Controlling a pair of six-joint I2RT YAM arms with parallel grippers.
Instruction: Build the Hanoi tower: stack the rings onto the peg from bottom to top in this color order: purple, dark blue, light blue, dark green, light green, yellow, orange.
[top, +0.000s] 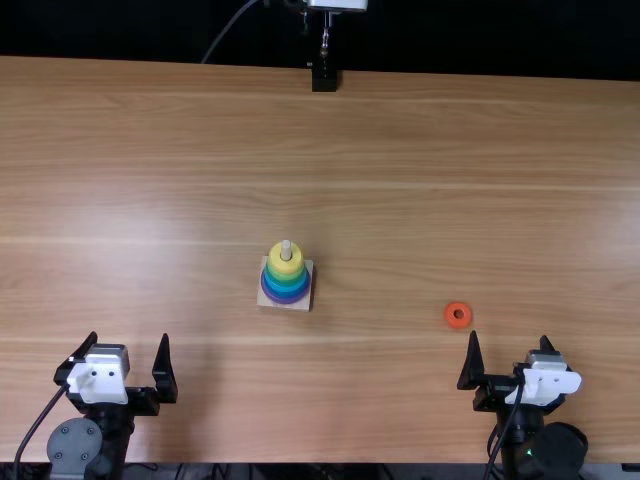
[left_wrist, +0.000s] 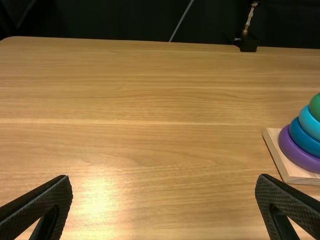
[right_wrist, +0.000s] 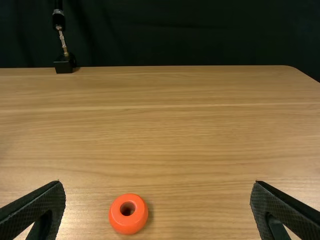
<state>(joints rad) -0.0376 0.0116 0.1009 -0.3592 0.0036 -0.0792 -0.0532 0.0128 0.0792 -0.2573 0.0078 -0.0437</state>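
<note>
Near the table's middle stands the wooden base (top: 301, 304) with its peg (top: 286, 250) upright. Stacked around the peg are rings, purple lowest, then blues and greens, with the yellow ring (top: 286, 262) on top. The orange ring (top: 458, 315) lies flat on the table, just beyond my right gripper (top: 510, 358). My left gripper (top: 130, 360) is open at the near left. In the left wrist view, the purple ring (left_wrist: 299, 152) shows beyond my open left gripper (left_wrist: 164, 187). In the right wrist view, the orange ring (right_wrist: 128, 214) lies beyond the open right gripper (right_wrist: 157, 192), touched by neither finger.
The light brown table (top: 400, 150) extends around the tower and the orange ring. At its far edge stands a black mount (top: 324, 78) with a metal rod, seen too in the left wrist view as a small dark block (left_wrist: 247, 44).
</note>
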